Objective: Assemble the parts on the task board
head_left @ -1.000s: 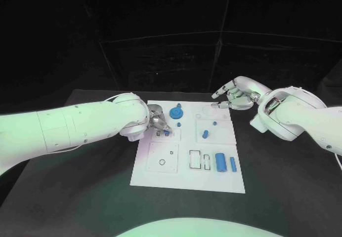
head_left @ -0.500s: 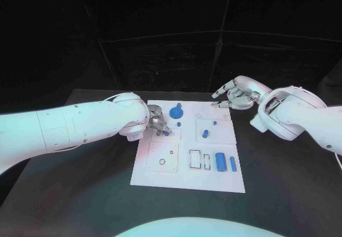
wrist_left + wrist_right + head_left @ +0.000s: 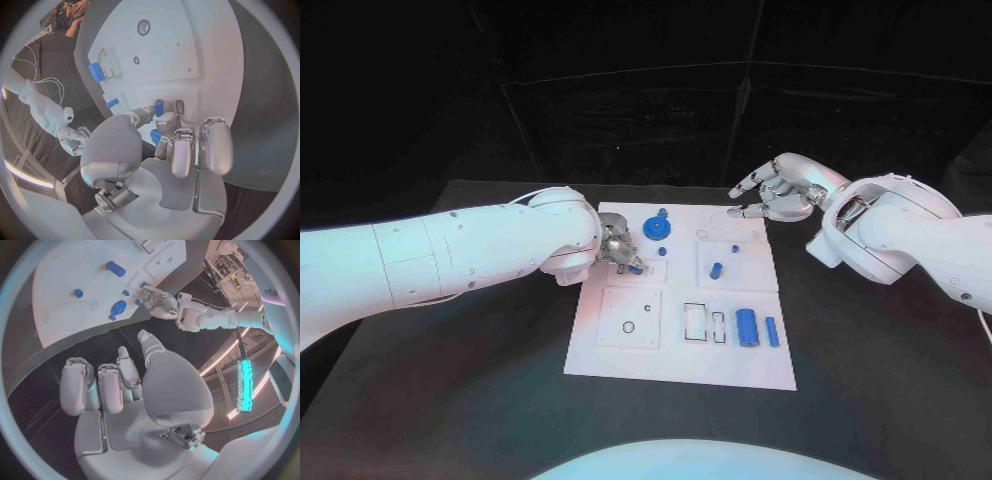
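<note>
One small blue part (image 3: 159,107) pinched by left hand (image 3: 619,249), upright; right hand (image 3: 777,192) spread, empty.

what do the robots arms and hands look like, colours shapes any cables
Both arms are smooth, rounded white shells with thin seam lines and small dots on the panels. The left arm is bulky, ending in a domed wrist. The left hand and right hand are silver metal, with segmented fingers and pale rounded pads on the fingertips. A thin cable runs along the right arm near the picture's edge.
</note>
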Robot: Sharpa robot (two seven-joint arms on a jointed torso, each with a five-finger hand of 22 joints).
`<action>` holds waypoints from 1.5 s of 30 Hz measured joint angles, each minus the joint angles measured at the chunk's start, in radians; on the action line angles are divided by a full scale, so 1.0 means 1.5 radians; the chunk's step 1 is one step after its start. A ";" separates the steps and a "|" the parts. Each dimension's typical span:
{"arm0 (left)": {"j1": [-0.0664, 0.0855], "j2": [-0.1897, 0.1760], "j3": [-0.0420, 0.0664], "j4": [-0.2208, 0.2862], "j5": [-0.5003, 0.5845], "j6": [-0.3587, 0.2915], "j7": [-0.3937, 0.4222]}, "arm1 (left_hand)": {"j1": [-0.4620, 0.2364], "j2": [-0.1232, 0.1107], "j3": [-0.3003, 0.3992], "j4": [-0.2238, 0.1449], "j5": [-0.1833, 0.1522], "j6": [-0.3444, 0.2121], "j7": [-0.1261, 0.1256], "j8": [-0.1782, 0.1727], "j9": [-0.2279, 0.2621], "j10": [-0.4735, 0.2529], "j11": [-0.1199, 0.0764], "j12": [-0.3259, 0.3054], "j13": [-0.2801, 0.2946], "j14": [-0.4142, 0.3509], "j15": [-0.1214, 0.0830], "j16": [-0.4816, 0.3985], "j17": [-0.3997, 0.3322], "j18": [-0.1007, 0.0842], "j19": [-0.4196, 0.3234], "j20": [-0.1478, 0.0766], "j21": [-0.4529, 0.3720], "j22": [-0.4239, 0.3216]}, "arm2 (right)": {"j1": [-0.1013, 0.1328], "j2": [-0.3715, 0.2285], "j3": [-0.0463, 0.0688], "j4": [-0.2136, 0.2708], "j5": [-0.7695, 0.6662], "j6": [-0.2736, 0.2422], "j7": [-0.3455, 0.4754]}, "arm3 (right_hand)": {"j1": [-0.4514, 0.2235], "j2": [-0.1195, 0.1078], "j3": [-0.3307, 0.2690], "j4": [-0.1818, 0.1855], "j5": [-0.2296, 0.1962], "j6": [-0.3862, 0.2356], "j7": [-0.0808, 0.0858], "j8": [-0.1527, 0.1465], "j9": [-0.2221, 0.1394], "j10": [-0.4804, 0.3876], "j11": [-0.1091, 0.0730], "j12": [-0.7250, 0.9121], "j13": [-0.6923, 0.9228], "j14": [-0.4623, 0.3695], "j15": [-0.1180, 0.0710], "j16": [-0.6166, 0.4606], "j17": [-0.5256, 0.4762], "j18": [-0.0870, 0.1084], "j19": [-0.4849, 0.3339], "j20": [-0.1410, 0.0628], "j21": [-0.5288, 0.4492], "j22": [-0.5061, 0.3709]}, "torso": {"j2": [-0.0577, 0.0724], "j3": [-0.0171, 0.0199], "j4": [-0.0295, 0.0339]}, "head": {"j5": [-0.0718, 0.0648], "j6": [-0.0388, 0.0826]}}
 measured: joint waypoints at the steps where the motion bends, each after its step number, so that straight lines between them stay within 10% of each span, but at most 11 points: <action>1: 0.000 0.000 0.000 0.000 0.000 0.000 0.000 | 0.000 0.000 0.000 0.000 0.000 0.000 0.000 0.000 0.000 0.000 0.000 0.000 0.001 0.000 0.000 0.000 0.000 0.000 0.000 0.000 0.001 0.000 | 0.000 0.000 0.000 0.000 0.000 0.000 0.000 | 0.000 0.000 0.000 0.000 0.000 0.000 0.000 0.000 0.000 0.000 0.000 0.000 0.000 0.000 0.000 0.000 0.000 0.000 0.000 0.000 0.000 0.000 | 0.000 0.0001 0.0000 | 0.000 0.000; 14: 0.000 0.012 -0.001 -0.014 -0.001 0.003 -0.001 | -0.078 -0.008 0.050 -0.063 -0.001 0.012 -0.008 0.008 -0.001 0.010 -0.003 0.014 0.010 0.000 0.000 0.000 0.000 0.000 0.000 0.000 0.005 0.010 | 0.000 0.001 0.000 0.000 0.000 0.000 0.000 | 0.000 0.000 0.000 0.000 0.000 0.000 0.000 0.000 0.000 0.000 0.000 0.000 0.000 0.000 0.000 0.000 0.000 0.000 0.000 0.000 0.000 0.000 | 0.000 0.0005 -0.0003 | 0.000 0.001; 45: -0.001 0.023 -0.001 -0.025 -0.001 0.014 -0.005 | -0.170 -0.010 -0.019 -0.013 -0.001 0.038 -0.018 0.010 -0.013 0.028 -0.011 0.041 0.035 0.000 -0.005 0.000 0.000 0.000 0.002 -0.002 0.019 0.010 | 0.000 0.003 0.000 -0.002 0.000 0.000 0.000 | 0.000 0.000 -0.002 0.002 0.000 0.002 -0.002 0.000 0.000 -0.002 -0.002 0.000 -0.001 0.000 0.000 -0.003 0.000 0.000 0.000 0.000 0.000 -0.001 | 0.000 0.0001 -0.0001 | -0.004 -0.003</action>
